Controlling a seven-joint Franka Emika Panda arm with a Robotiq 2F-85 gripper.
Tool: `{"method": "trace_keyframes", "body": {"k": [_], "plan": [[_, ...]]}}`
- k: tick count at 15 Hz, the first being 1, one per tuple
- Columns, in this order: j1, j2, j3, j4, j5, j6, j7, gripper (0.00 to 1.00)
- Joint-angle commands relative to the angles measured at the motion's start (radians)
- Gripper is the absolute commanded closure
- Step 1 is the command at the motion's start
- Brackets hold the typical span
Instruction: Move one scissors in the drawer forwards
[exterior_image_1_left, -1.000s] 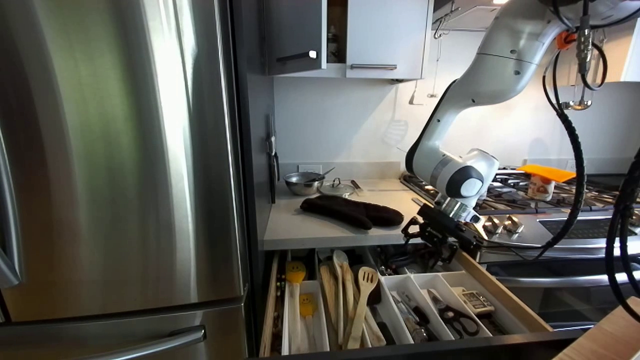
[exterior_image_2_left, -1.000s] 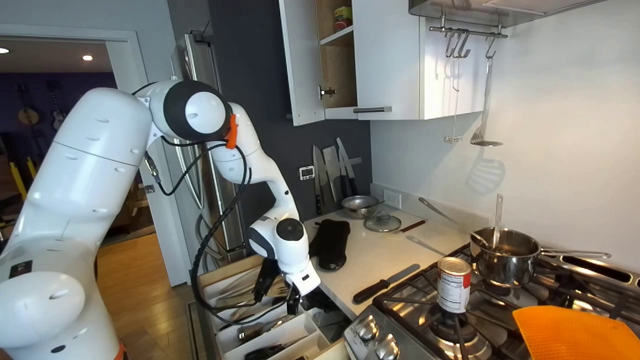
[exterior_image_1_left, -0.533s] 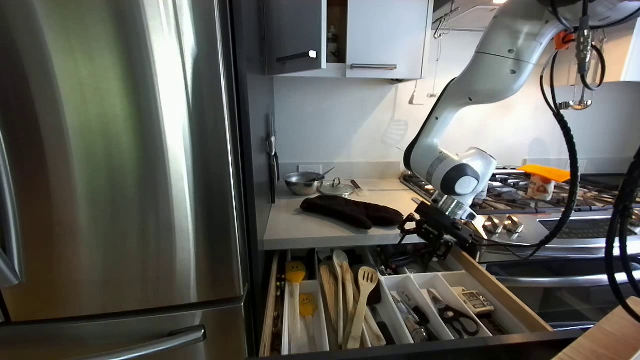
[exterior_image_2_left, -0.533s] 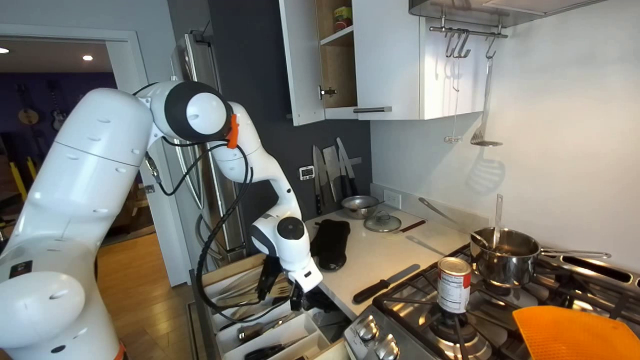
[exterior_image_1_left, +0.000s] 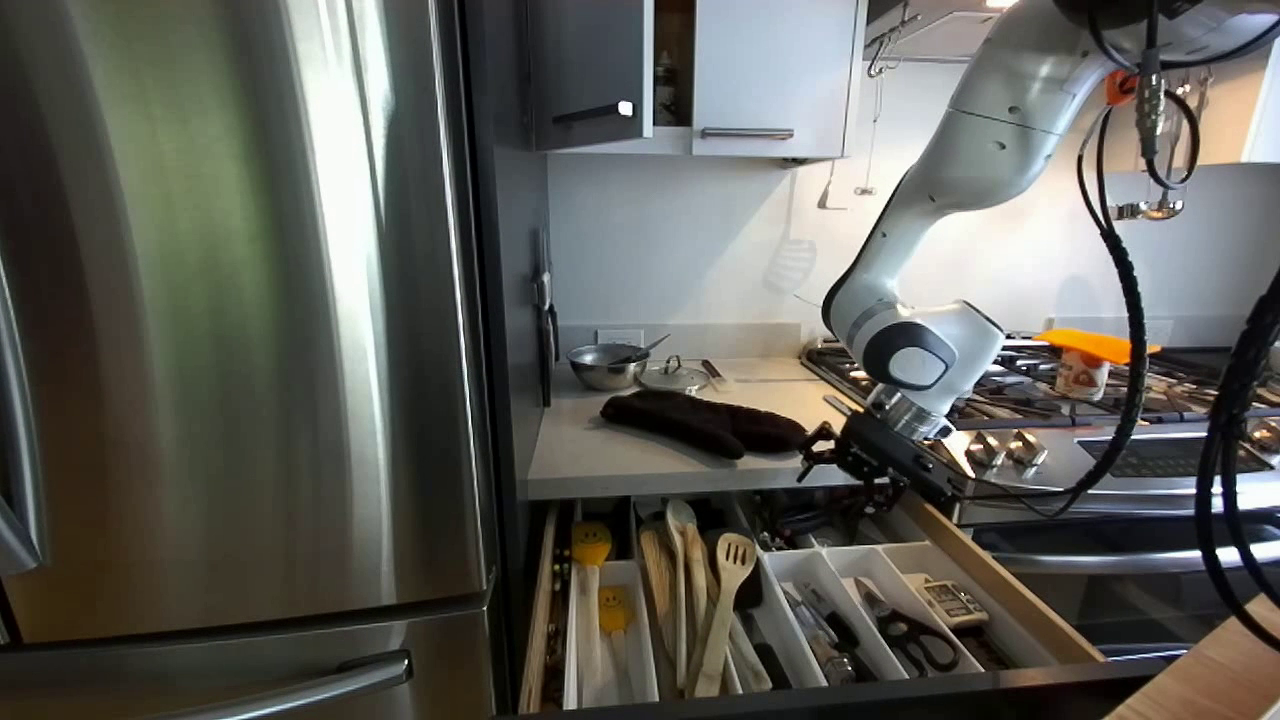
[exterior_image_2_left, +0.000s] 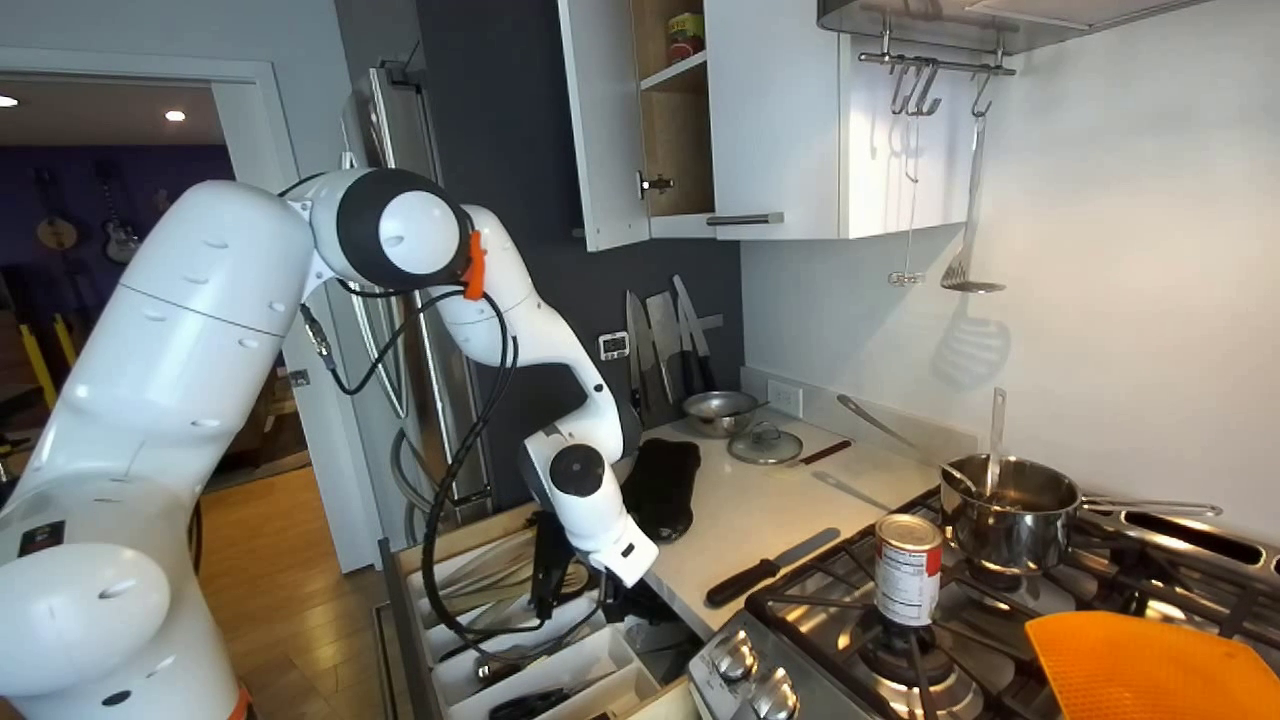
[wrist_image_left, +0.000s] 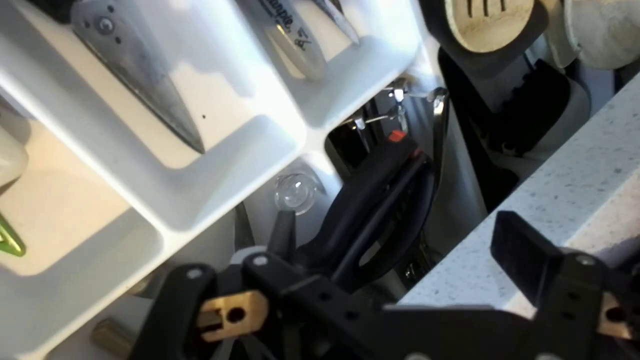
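Observation:
The drawer (exterior_image_1_left: 1020, 590) is pulled open, with pale wood sides and white dividers; it also shows in an exterior view (exterior_image_2_left: 465, 538). Scissors with black handles (exterior_image_1_left: 918, 642) lie in a white compartment right of the middle. Their grey blade (wrist_image_left: 137, 72) shows at upper left in the wrist view; their handles are mostly cut off there. My gripper (exterior_image_1_left: 845, 472) is open and empty over the back of the drawer, by the counter edge. In the wrist view its fingers (wrist_image_left: 395, 222) stand wide apart, with a black-handled tool with red marks (wrist_image_left: 370, 200) below, near the left finger.
The counter edge (wrist_image_left: 565, 200) runs beneath the right finger in the wrist view. A dark oven mitt (exterior_image_1_left: 700, 422) lies on the counter. Wooden spoons (exterior_image_1_left: 720, 610) fill the drawer's middle. A white timer-like device (exterior_image_1_left: 950, 602) lies right of the scissors. The stove (exterior_image_2_left: 735, 655) stands beside the drawer.
The arm's wrist has shifted and turned slightly, toward the stove in an exterior view. The gripper stays open over the drawer's back. The scissors and drawer have not moved.

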Motion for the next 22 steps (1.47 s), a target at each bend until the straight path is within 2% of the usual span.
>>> {"method": "trace_keyframes", "body": {"k": [1, 8, 9, 14, 18, 19, 20, 22], "plan": [[0.013, 0.001, -0.049, -0.012, 0.136, -0.046, -0.258, 0.0], [0.106, -0.07, -0.149, -0.101, 0.447, -0.125, -0.808, 0.0], [0.069, -0.025, -0.111, -0.045, 0.363, -0.084, -0.686, 0.0], [0.073, -0.029, -0.113, -0.044, 0.377, -0.086, -0.706, 0.0], [0.163, -0.014, -0.198, 0.009, 0.555, -0.08, -0.929, 0.0], [0.184, -0.01, -0.219, 0.013, 0.594, -0.091, -0.989, 0.24], [0.212, -0.005, -0.248, 0.021, 0.647, -0.095, -1.055, 0.26], [0.256, 0.005, -0.298, 0.023, 0.731, -0.111, -1.163, 0.42]]}}
